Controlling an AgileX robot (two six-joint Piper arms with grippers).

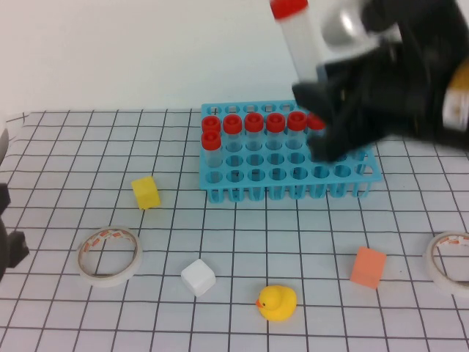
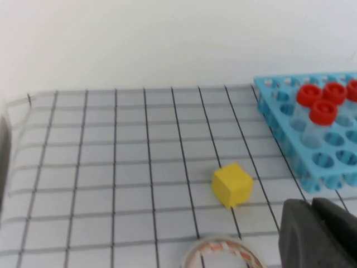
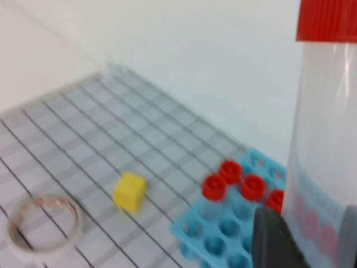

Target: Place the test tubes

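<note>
Right pincer [image 1: 316,77] high above rack [image 1: 293,192], pinching tube [image 1: 297,37], left pincer [image 2: 313,226] pressed together, low left

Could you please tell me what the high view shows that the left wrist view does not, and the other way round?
Only the high view: the right gripper, raised above the blue plastic tube rack, clamped on a clear red-capped test tube; an orange cube, a white cube, a yellow rubber duck. Only the left wrist view: a close look at the left gripper, shut, parked at the robot's left near the white tape roll. Both: that rack with its capped tubes, that roll and the yellow cube.
</note>
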